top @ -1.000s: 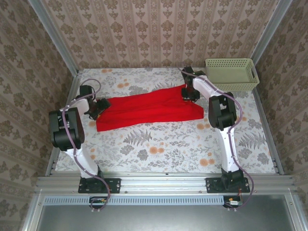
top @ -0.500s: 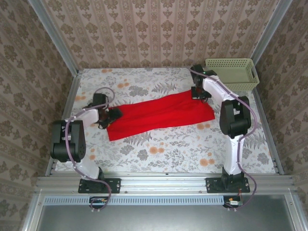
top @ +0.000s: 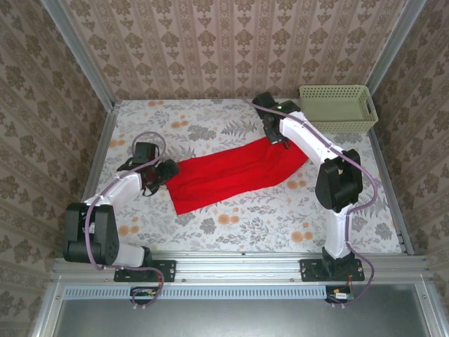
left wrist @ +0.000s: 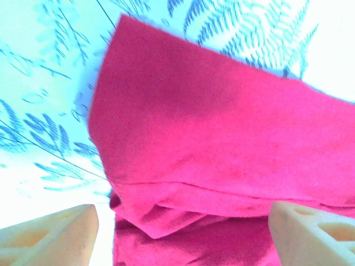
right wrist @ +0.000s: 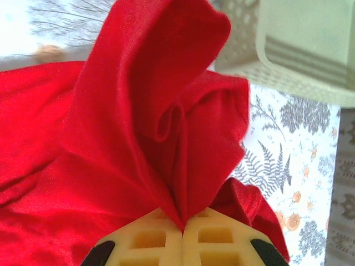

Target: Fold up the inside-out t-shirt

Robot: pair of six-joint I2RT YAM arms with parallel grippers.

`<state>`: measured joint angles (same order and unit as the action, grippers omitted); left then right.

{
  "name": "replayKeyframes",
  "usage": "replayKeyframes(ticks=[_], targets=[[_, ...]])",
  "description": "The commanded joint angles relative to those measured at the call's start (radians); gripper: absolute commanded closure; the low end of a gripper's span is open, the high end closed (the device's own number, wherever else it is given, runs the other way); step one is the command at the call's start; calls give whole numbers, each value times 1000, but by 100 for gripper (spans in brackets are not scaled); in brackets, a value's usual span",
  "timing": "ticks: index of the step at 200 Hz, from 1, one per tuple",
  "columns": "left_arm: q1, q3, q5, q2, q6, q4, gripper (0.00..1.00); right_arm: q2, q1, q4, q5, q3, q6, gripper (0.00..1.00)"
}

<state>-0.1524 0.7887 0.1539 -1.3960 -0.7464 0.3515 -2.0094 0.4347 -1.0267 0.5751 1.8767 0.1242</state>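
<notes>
Right tool [right wrist: 182, 224] is seen clamped shut on a pinched-up ridge of the inside-out t-shirt [top: 231, 168], with a peak of red cloth standing directly ahead of its closed fingertips. From that pinch the garment is laid out as a long, slanting band across the flowered worktop [top: 231, 217]. Its other end lies at the left tool [left wrist: 180, 238], whose jaws are held wide, with bunched cloth lying between them and nothing gripped. Doubled and creased layers are seen just in front of the left tool. The pale green basket [top: 337, 125] is set just beyond the right tool and to its right, apart from the cloth.

Several risks are judged likely from here. Only a thin fold is caught by the right tool, so the cloth could be pulled out of the grip if it is dragged against the weight of the rest. With one end unheld, the whole shirt could be slid along the worktop rather than folded over. The crumpled layers by the left tool could then be carried into the fold as wrinkles. If the lift is taken toward the basket, the raised cloth could be snagged on its rim. Should the left tool be closed where it stands, more than one layer might be taken.
</notes>
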Motion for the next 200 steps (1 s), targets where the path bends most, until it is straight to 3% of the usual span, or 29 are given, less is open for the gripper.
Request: replayKeyframes(ticks=[1, 28, 56, 79, 120, 200], targets=[[5, 15, 28, -14, 29, 19, 27, -2, 59, -93, 75, 78, -31, 100], [4, -32, 58, -24, 22, -51, 32, -50, 159, -177, 42, 178, -1, 100], [3, -64, 68, -45, 19, -90, 40, -115, 236, -262, -93, 290, 91, 100], [-1, -84, 90, -70, 22, -125, 45, -152, 280, -267, -223, 345, 168, 100], [-32, -122, 96, -90, 6, -170, 52, -210, 356, -262, -336, 466, 274, 100], [-65, -217, 98, -80, -31, -243, 62, -360, 412, -252, -511, 711, 381, 100]])
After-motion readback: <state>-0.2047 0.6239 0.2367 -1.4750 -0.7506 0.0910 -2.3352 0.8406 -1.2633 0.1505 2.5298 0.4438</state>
